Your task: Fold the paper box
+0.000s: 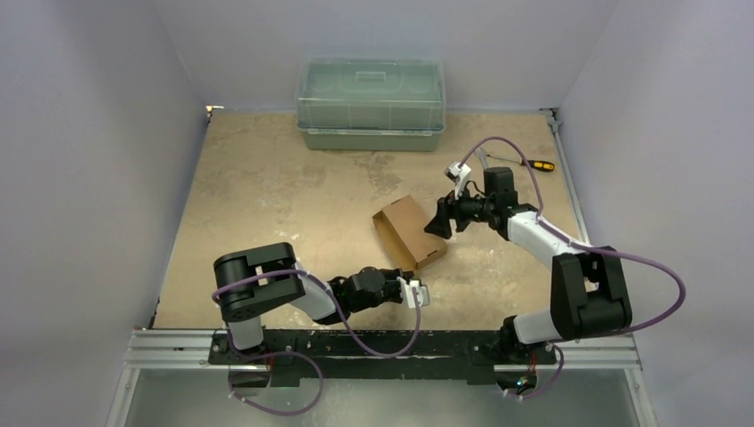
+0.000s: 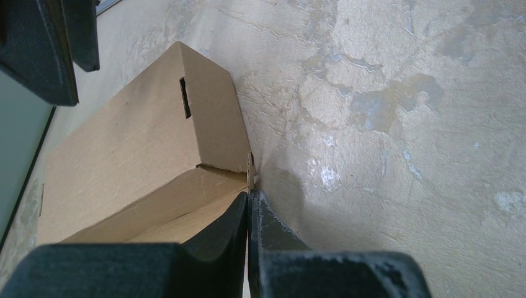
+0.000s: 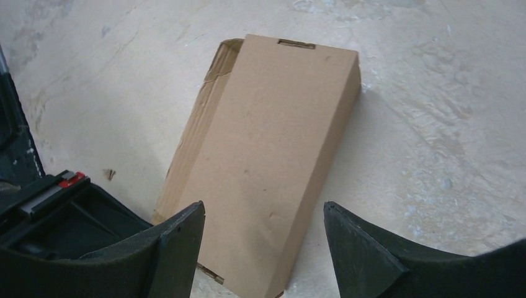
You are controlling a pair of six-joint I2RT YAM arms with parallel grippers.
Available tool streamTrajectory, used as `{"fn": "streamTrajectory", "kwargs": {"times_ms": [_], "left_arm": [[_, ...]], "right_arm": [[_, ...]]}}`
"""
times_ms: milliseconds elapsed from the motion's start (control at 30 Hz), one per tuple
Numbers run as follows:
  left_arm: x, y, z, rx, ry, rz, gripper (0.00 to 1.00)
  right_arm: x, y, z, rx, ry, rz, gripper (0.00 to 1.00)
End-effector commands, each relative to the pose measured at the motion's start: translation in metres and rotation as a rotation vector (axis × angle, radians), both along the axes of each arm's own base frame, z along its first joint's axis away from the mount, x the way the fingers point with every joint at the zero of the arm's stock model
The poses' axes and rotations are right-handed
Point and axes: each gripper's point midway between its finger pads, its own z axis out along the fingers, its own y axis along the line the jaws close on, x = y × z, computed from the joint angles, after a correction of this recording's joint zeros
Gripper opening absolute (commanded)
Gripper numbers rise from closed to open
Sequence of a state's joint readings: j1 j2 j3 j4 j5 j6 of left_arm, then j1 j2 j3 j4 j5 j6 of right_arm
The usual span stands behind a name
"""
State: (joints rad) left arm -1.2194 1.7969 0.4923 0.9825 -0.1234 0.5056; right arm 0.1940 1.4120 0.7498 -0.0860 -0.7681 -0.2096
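The paper box (image 1: 410,233) lies on the table (image 1: 267,196). My right end effector (image 3: 263,214) hangs spread above one end; my left end effector (image 2: 250,197) is clenched at its corner.

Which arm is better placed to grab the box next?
Probably right: the right gripper is open, facing the paper box. The left gripper is shut, by a box corner.

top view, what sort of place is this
Likely a lab robot test cell: plain walls boxing in a worn table, two arms bolted to its near rail, plus a paper box, green bin and screwdriver on it.
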Motion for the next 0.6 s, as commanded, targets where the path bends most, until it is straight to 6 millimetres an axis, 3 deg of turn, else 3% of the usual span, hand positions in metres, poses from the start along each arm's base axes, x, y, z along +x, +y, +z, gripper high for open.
{"fn": "streamTrajectory", "kwargs": {"times_ms": [0,233,567], "left_arm": [[-0.001,-0.002,0.010,-0.062,0.025,-0.003,0.00],[-0.001,-0.001,0.010,-0.068,0.033,0.000,0.00],[0.002,0.002,0.013,-0.097,0.046,0.019,0.00]], "right_arm": [[0.021,-0.009,0.007,0.042,0.049,-0.093,0.73],[0.019,-0.008,-0.009,0.053,0.131,-0.090,0.71],[0.020,-0.009,-0.017,0.058,0.192,-0.093,0.66]]}}
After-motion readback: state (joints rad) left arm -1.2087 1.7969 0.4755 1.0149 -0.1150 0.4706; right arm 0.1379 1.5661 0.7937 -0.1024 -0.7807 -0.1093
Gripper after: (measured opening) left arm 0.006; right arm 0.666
